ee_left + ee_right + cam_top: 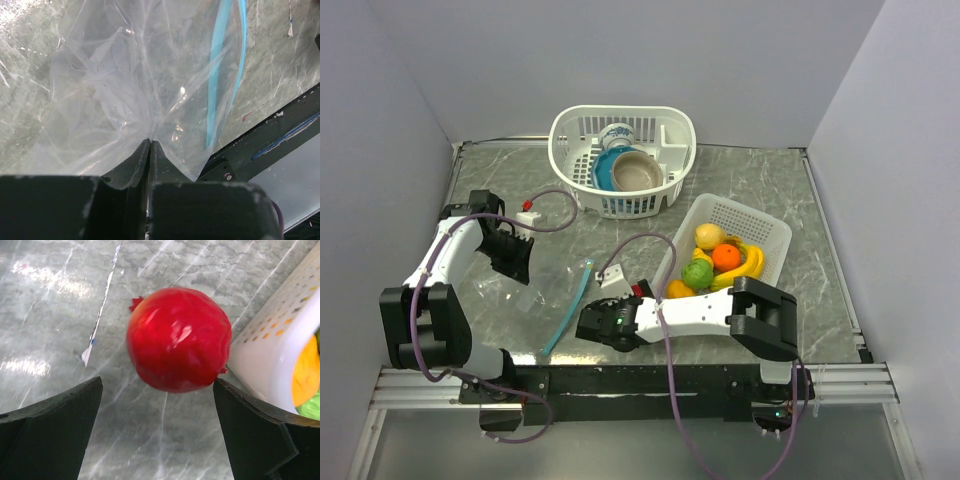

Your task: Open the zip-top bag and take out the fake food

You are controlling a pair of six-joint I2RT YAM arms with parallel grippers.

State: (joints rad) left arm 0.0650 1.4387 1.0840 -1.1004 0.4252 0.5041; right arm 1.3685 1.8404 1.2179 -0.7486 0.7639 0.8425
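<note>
Pinching the clear floppy plastic zip-top bag (125, 85) with the left gripper (151, 142), while the right gripper (157, 384) stood open around a glossy red plastic fruit (177, 337).

The jaws of the left gripper were fully closed on a fold of the bag, which spread over the grey marbled table (50, 315) in front of them, its teal-blue zip strip (217, 75) lying on the side toward the right gripper. The jaws of the right gripper were wide apart and held nothing. The red fruit was between them, nearer to the right finger and just beside the wall of the white perforated rectangular basket (270, 355). In this basket lay more fake food: an orange (725, 257), a yellow banana (750, 265), a yellow lemon (710, 236) and a green piece (697, 274).
</note>
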